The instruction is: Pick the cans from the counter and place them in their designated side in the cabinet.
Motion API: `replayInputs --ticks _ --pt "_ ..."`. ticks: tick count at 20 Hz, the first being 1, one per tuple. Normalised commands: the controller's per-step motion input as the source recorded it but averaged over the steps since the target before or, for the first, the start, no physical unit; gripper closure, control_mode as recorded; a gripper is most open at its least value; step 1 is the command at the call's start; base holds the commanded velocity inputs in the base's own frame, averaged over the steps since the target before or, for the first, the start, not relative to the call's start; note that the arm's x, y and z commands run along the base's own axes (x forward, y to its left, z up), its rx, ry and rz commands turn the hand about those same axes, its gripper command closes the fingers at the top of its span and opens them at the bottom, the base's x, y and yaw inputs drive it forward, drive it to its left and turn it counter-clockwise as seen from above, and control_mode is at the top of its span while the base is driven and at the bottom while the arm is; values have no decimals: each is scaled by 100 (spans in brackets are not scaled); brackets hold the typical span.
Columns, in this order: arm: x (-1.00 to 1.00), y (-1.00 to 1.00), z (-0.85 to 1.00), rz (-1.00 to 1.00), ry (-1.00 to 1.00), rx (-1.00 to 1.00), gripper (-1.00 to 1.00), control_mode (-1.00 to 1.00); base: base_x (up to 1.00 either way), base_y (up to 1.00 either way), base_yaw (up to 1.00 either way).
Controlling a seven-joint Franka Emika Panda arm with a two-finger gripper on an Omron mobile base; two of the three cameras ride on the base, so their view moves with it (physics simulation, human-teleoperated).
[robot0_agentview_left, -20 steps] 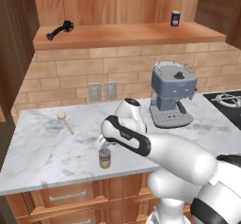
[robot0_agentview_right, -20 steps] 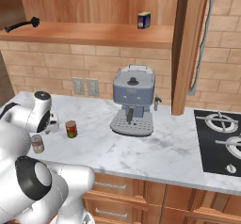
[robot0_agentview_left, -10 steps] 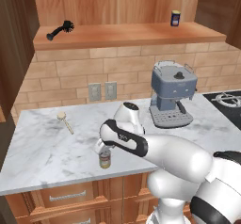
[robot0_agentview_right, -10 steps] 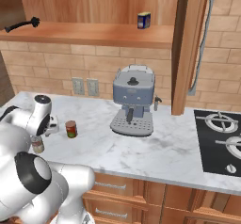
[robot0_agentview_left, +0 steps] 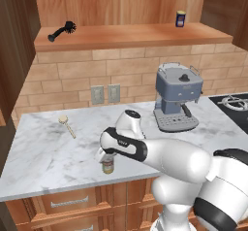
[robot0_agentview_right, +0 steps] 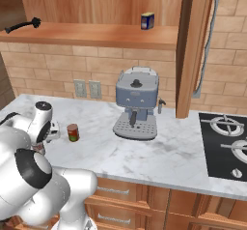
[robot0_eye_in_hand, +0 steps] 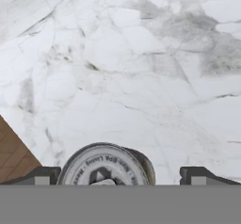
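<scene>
Here the spread pincer [robot0_eye_in_hand: 117, 176] straddles the silver can [robot0_agentview_left: 107, 165].

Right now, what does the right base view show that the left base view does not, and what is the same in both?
Only the right base view shows the dark red can standing on the counter. Only the left base view shows the wooden spoon. Both share the coffee machine, the blue can and the brush on the cabinet shelf.
</scene>
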Motion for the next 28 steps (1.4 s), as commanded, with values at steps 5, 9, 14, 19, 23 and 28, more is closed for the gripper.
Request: replayInputs --ticks 5,9,14,19,23,28 --pt "15 2 -15 0 0 0 -100 -100 0 0 0" --pt "7 10 -21 0 0 -1 -100 -100 0 0 0" --pt "-5 3 -19 0 0 -1 100 -100 0 0 0" --pt "-21 -5 -8 0 0 0 100 -100 0 0 0" --pt "-17 -2 12 0 -8 0 100 -100 0 0 0" --pt "-14 -6 40 0 -14 0 100 -100 0 0 0"
